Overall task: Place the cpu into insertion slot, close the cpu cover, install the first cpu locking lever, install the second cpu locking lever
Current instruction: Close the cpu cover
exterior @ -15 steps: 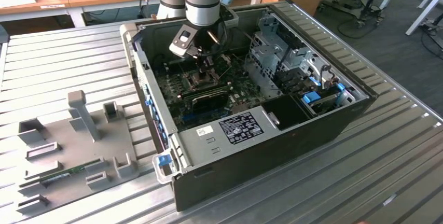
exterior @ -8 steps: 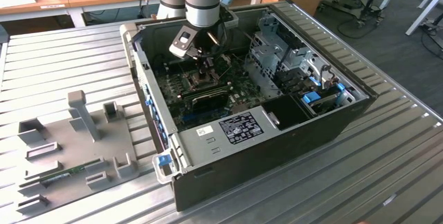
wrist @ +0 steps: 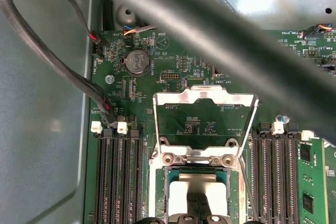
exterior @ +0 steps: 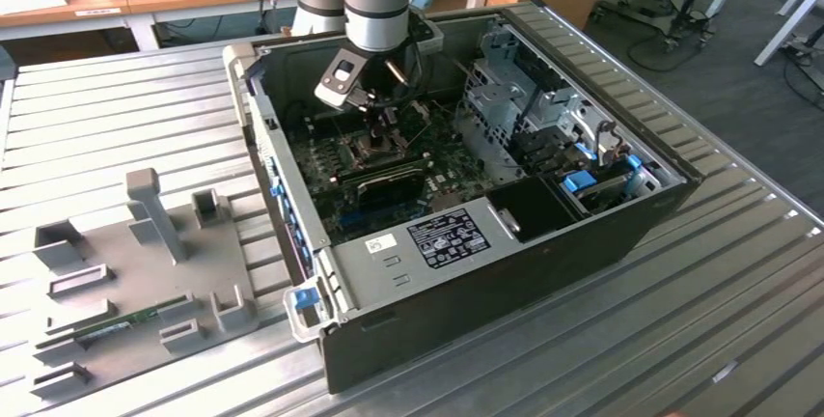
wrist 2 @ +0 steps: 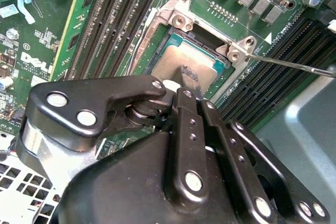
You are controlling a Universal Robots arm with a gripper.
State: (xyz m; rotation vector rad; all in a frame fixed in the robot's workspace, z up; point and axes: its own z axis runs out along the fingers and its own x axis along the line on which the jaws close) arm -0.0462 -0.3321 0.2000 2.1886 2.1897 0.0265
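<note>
The cpu (wrist 2: 173, 62) lies flat in the insertion slot (wrist 2: 181, 22), its pale silver-tan face up. My gripper (wrist 2: 189, 75) is shut, its narrow black tip at the middle of the chip's face, touching it or just above it. In the first wrist view the cpu (wrist: 181, 195) shows inside the slot's silver frame (wrist: 197, 159), and the cpu cover (wrist: 205, 96) is swung open, with green board visible through its window. A thin locking lever (wrist 2: 294, 65) sticks out beside the slot. In the exterior view the gripper (exterior: 381, 137) reaches down into the open computer case (exterior: 515, 243) over the socket (exterior: 366, 154).
Long black memory slots (wrist 2: 113, 19) flank the socket on both sides. A grey perforated drive cage (exterior: 515, 98) stands at the exterior view's right inside the case. Black cables (wrist: 63, 72) loop along the case wall. A grey fixture plate (exterior: 129, 272) lies on the slatted table.
</note>
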